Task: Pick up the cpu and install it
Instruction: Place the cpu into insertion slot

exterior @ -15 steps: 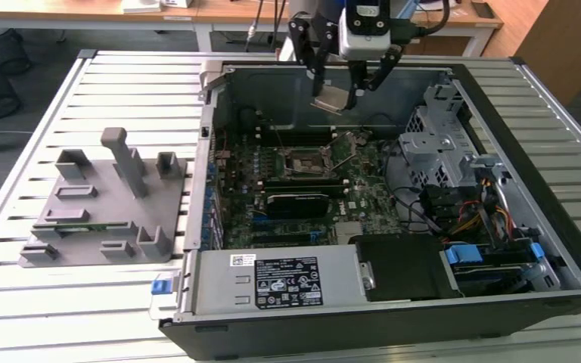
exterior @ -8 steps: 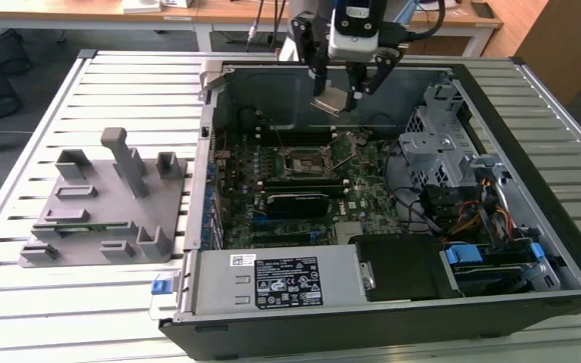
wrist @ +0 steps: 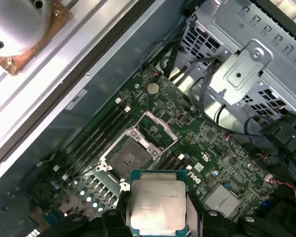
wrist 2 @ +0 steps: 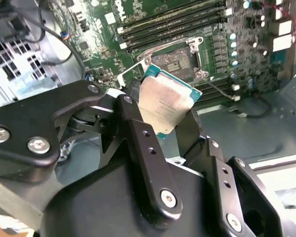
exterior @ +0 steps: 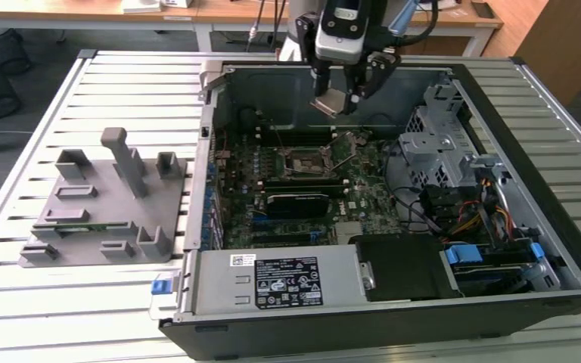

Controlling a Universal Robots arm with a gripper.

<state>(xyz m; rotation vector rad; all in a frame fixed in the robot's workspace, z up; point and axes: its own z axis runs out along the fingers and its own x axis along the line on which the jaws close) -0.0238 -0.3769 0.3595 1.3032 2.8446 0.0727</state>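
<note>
The cpu (wrist 2: 165, 103), a flat silver-topped chip with a thin green edge, sits clamped between my black fingers (wrist 2: 138, 143); it also appears in the first wrist view (wrist: 158, 205). In the exterior view my gripper (exterior: 343, 102) hangs over the open computer case with the cpu (exterior: 331, 102) in it, above and slightly behind the open socket (exterior: 304, 160) on the green motherboard. That socket (wrist: 130, 155) has its metal frame raised and shows bare in both wrist views (wrist 2: 175, 61).
The case's walls (exterior: 452, 76) ring the motherboard. A grey drive cage (exterior: 437, 144) and bundled cables (exterior: 477, 204) lie at the exterior view's right. Memory slots (wrist: 101, 133) run beside the socket. A grey plastic fixture with posts (exterior: 104, 200) stands on the slatted table outside the case.
</note>
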